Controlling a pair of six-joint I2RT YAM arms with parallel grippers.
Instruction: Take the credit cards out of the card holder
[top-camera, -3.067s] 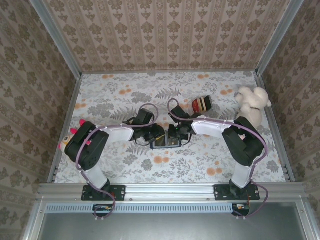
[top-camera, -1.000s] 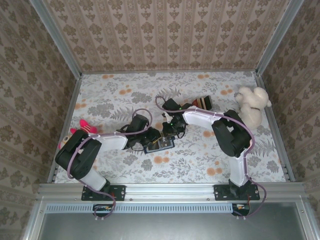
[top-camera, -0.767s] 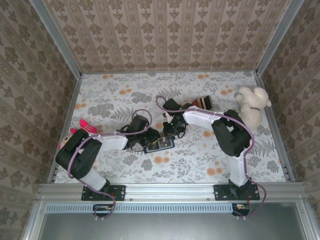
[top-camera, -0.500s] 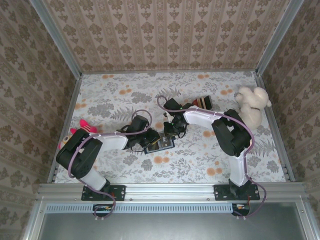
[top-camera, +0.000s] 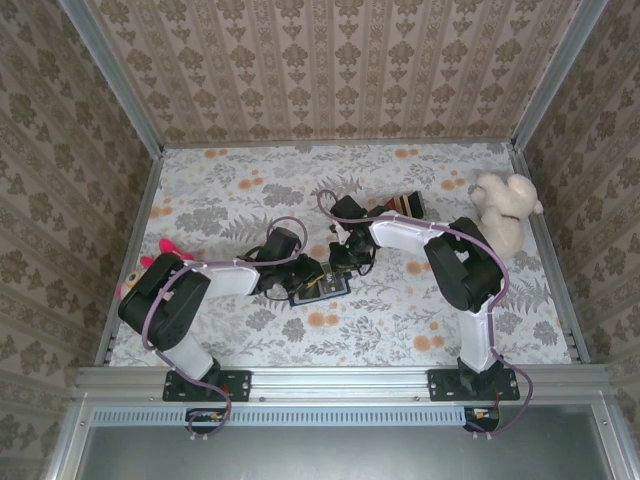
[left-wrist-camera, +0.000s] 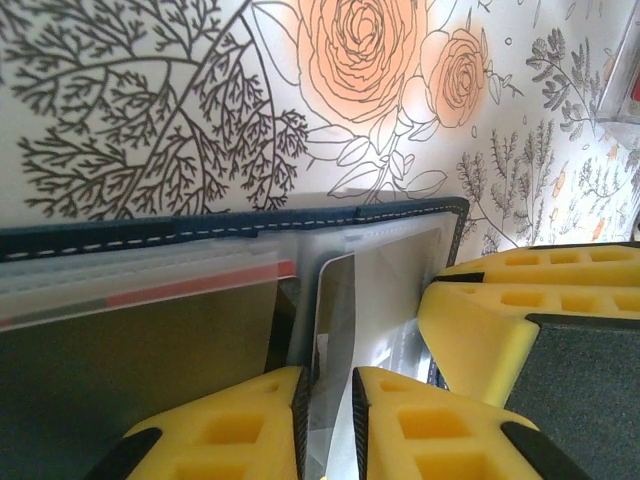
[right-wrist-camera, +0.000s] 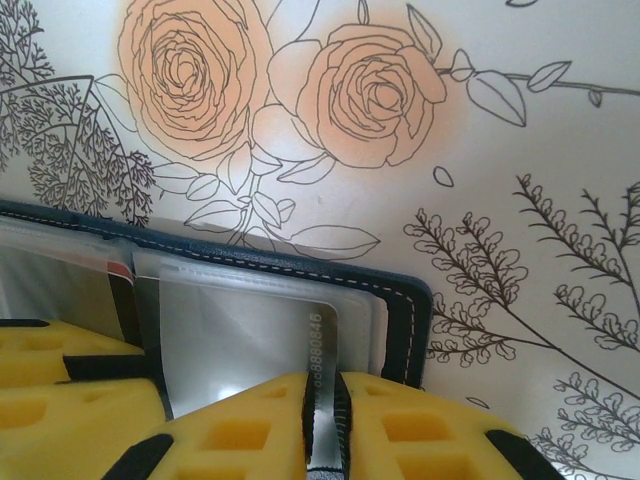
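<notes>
The navy card holder (top-camera: 320, 288) lies open on the flowered table between both grippers. Its stitched edge (left-wrist-camera: 250, 226) and corner (right-wrist-camera: 405, 300) frame clear sleeves. My right gripper (top-camera: 346, 262) (right-wrist-camera: 323, 420) is shut on the edge of a silvery credit card (right-wrist-camera: 250, 340) with embossed digits, which still sits partly in its sleeve. My left gripper (top-camera: 304, 273) (left-wrist-camera: 330, 420) is slightly open around a shiny leaf (left-wrist-camera: 338, 320) just left of it; it looks like a clear sleeve, though it could be a card. A red-striped card (left-wrist-camera: 190, 285) rests in another sleeve.
A red, cream and brown striped block (top-camera: 404, 207) lies behind the right arm. A white plush bear (top-camera: 505, 212) sits at the right wall and a pink toy (top-camera: 148, 268) at the left. Metal rails border the table.
Since three seconds ago both arms have shifted a little to the left and the card holder has turned slightly. Over the last second the grippers and holder have barely moved.
</notes>
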